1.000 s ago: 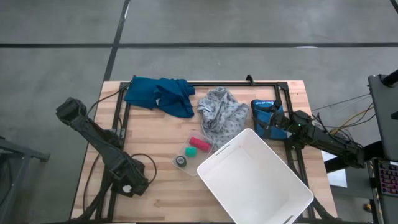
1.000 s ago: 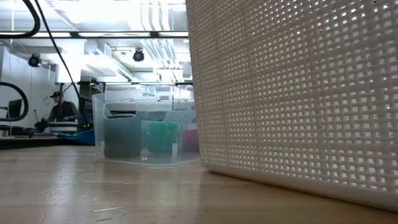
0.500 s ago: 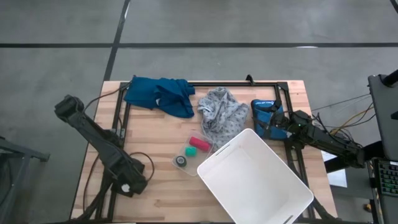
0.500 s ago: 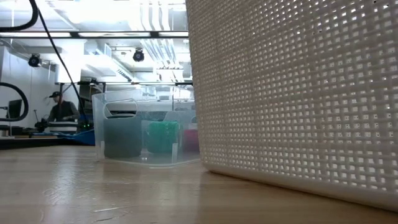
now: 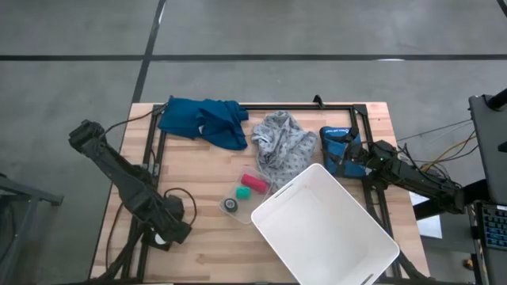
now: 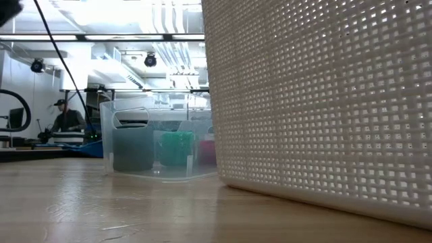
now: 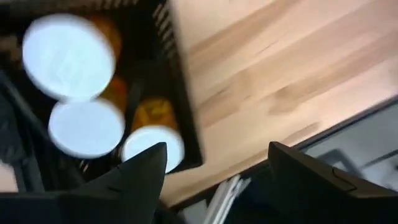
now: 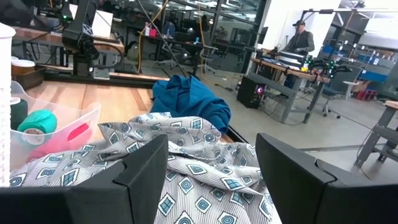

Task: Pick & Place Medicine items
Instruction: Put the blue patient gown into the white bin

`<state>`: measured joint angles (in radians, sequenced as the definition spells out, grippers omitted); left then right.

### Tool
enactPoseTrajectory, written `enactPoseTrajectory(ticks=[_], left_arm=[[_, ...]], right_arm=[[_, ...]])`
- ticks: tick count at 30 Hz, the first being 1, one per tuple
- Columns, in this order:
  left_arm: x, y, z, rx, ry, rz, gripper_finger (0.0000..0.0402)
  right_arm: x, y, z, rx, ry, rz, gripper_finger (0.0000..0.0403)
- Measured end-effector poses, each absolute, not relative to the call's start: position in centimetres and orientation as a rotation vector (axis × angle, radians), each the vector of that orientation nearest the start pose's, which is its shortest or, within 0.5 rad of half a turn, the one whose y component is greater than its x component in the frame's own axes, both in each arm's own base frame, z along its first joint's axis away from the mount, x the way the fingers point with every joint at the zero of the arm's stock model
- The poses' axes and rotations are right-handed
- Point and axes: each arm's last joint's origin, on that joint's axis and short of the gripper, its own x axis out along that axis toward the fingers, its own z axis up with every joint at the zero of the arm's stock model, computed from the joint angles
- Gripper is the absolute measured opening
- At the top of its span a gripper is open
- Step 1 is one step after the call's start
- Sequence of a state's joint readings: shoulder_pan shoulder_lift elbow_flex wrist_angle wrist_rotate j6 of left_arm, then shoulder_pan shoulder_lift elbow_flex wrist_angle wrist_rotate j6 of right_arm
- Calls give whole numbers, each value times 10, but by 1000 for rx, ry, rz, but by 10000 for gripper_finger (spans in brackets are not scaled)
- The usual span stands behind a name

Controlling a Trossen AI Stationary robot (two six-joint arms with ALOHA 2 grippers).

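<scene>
Three medicine items, orange bottles with white caps, stand upright side by side in a black slotted holder on the wooden table. They show best in the left wrist view; in the high view the left arm partly covers them. My left gripper hangs open above the table's near left part, pointing steeply down. The bottles lie off to one side of its fingers, and nothing is between them. My right gripper rests level and open at the right, facing the grey patterned cloth.
A large white perforated basket fills the near right. A clear tray with green, pink and dark rolls sits at the middle. A blue cloth and the grey patterned cloth lie at the far side. Bare wood lies between the left arm and the tray.
My left gripper has risen a little over the near left part of the table and tipped somewhat; its cable has swung with it in the low view. The right arm has kept still.
</scene>
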<state>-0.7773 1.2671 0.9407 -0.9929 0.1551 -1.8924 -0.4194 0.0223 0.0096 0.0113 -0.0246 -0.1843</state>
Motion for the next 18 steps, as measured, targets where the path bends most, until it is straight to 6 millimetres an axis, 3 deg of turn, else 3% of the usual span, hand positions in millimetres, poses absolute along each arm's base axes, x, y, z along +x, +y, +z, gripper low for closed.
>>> enactPoseTrajectory(ticks=[5,13,18], left_arm=[[159,-153,262,-952,1237,557,287],[178,-149,272,-587,713,474,287],[203,-142,282,-380,612,360,287]], right_arm=[[90,-39,166,-182,38,-394,240],[90,-39,166,-181,38,-394,240],[90,-40,166,-182,38,-394,240]])
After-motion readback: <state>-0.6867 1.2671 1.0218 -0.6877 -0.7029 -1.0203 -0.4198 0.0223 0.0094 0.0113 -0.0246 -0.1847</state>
